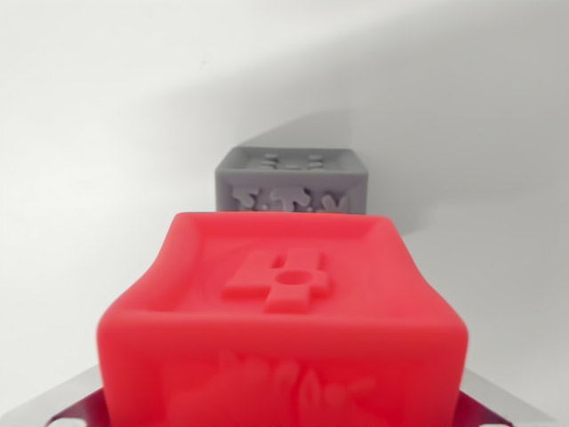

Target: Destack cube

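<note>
Red cube (pixel 284 320) fills the wrist view's lower half, directly at our pincer (pixel 284 418), whose metal parts flank it; it is held between them. Grey cube (pixel 292 182) sits beyond on the white table (pixel 107 133).

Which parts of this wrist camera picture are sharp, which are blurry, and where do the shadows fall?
In the wrist view, the red cube fills the foreground and is soft, its front-face relief smeared; the grey cube behind is also slightly blurred, though its raised pattern reads. A broad soft shadow crosses the white surface at upper right, behind the grey cube. No harsh glare. Metal gripper fingers show dimly at the bottom corners.
</note>
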Robot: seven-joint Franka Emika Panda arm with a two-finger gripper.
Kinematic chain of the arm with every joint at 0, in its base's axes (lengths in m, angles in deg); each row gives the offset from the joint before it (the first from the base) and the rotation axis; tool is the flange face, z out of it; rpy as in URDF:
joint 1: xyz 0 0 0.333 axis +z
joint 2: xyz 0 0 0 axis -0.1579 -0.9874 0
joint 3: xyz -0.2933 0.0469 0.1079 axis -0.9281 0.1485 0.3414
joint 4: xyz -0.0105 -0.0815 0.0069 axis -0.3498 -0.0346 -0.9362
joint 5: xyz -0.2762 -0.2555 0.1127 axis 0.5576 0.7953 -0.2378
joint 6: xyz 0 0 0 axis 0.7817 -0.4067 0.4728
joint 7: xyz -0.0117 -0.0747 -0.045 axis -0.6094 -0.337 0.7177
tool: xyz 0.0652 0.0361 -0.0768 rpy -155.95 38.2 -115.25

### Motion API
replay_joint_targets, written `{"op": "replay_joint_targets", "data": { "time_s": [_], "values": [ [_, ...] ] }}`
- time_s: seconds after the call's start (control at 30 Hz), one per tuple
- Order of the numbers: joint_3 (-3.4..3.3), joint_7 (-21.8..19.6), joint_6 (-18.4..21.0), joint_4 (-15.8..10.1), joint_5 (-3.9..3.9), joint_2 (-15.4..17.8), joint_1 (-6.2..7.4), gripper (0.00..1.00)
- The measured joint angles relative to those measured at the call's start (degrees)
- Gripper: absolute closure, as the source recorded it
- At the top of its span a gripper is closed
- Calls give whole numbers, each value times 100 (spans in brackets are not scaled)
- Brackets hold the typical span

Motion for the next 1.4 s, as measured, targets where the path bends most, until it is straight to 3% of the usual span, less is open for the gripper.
{"op": "replay_joint_targets", "data": {
  "time_s": [1.07, 1.4],
  "values": [
    [-37, -152, 1107, 111, 226, 1042, 14, 100],
    [36, -149, 1100, 99, 239, 999, 140, 100]
  ]
}}
